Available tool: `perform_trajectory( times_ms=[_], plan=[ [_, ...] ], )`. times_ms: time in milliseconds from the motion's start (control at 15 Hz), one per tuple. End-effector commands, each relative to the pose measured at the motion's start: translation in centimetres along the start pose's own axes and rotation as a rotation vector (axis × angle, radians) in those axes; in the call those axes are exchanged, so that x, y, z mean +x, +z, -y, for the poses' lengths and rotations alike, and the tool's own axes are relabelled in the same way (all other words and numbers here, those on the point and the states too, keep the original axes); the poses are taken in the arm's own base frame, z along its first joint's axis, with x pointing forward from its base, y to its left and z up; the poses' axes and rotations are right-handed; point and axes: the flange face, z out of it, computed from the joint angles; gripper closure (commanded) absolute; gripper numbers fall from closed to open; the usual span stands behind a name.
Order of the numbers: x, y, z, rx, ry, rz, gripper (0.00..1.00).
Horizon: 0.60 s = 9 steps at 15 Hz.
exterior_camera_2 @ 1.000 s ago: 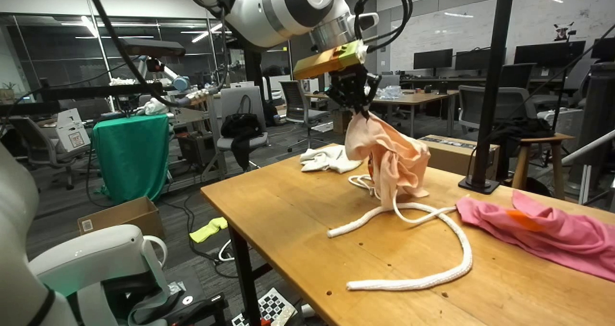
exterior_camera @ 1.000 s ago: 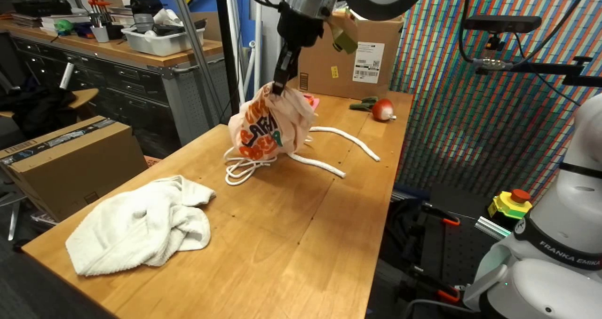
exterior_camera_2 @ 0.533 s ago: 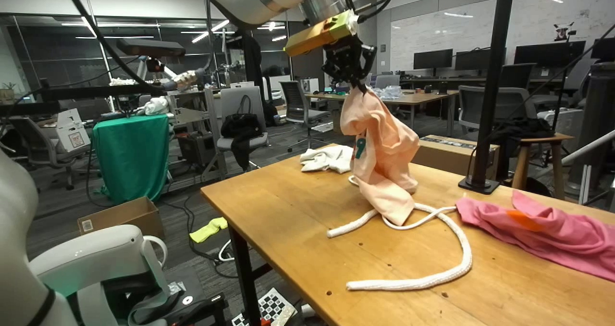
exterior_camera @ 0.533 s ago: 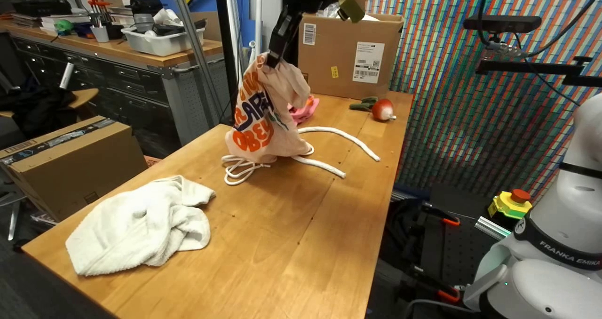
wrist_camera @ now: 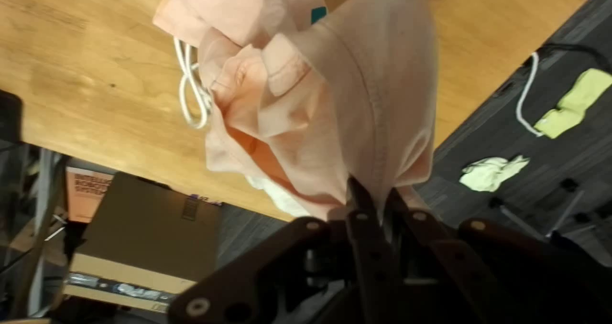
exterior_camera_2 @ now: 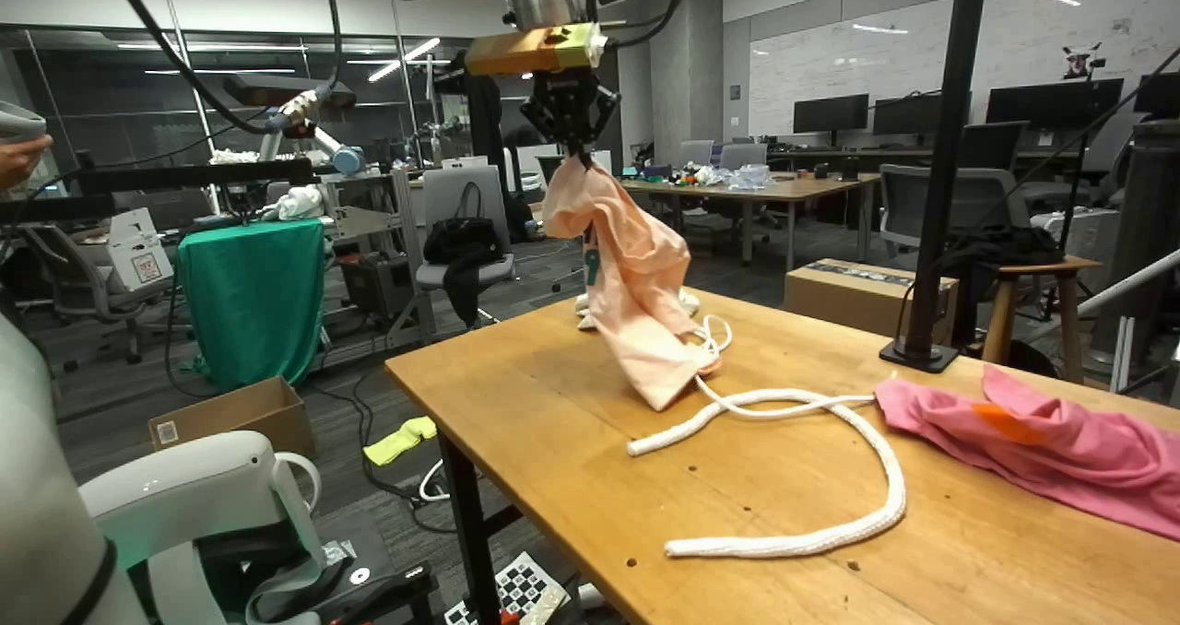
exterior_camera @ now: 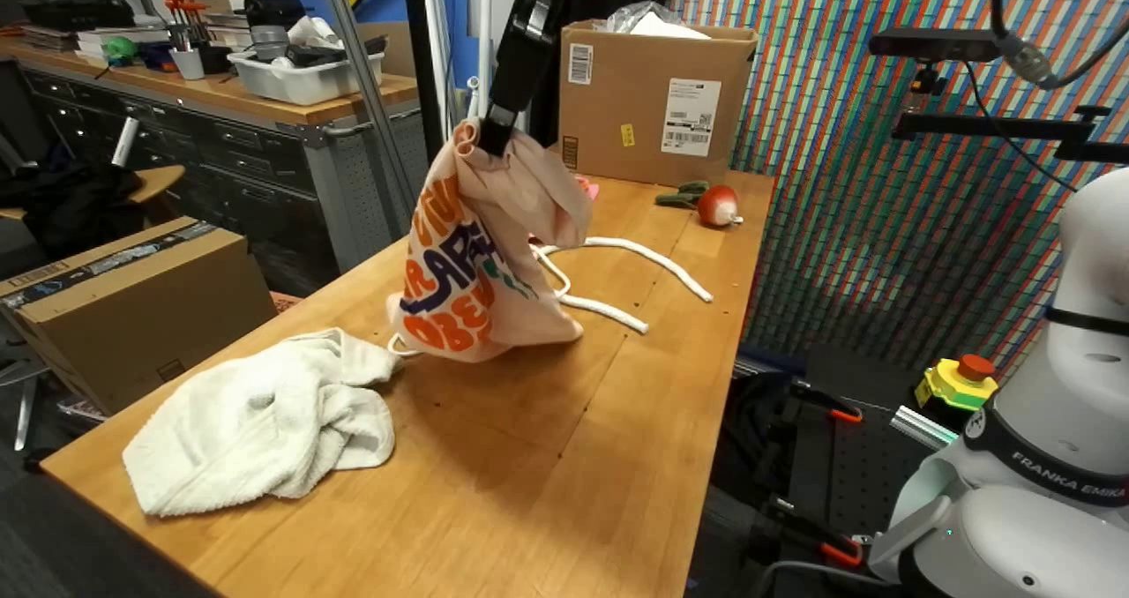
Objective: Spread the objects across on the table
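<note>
My gripper (wrist_camera: 372,192) is shut on the gathered top of the peach cloth with orange print (exterior_camera: 476,272). The cloth (exterior_camera_2: 636,293) hangs down to about table level; whether its lower end touches I cannot tell. Close by it on the wooden table (exterior_camera: 547,510) is the crumpled off-white cloth (exterior_camera: 273,422), mostly hidden behind the peach one in an exterior view. A thin white cord (exterior_camera_2: 765,414) trails from the peach cloth toward the pink cloth (exterior_camera_2: 1060,459). The white curved strip (exterior_camera_2: 896,487) lies across it. At the far end rests the red ball (exterior_camera: 719,205).
A large cardboard box (exterior_camera: 653,108) stands at the table's far end, behind a green item (exterior_camera: 684,194). A black pole (exterior_camera_2: 938,173) rises from the table's side. Another carton (exterior_camera: 141,307) sits on the floor beside the table.
The gripper has raised the peach cloth, then carried it along the table toward the off-white cloth. The cord drags with it. The strip, pink cloth and ball have not moved.
</note>
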Motion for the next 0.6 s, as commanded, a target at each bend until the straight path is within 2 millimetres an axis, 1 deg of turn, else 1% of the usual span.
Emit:
perform_trajectory(
  times_ms=[0,267,400,533],
  plan=[
    [0.8,-0.5,3.6,0.122,-0.072,0.041,0.94],
    [0.3,1.9,6.5,0.241,-0.119,0.154,0.94],
    [-0.5,2.8,7.3,0.314,-0.150,0.231,0.94],
    [-1.4,3.5,7.6,0.376,-0.185,0.299,0.94]
  ],
)
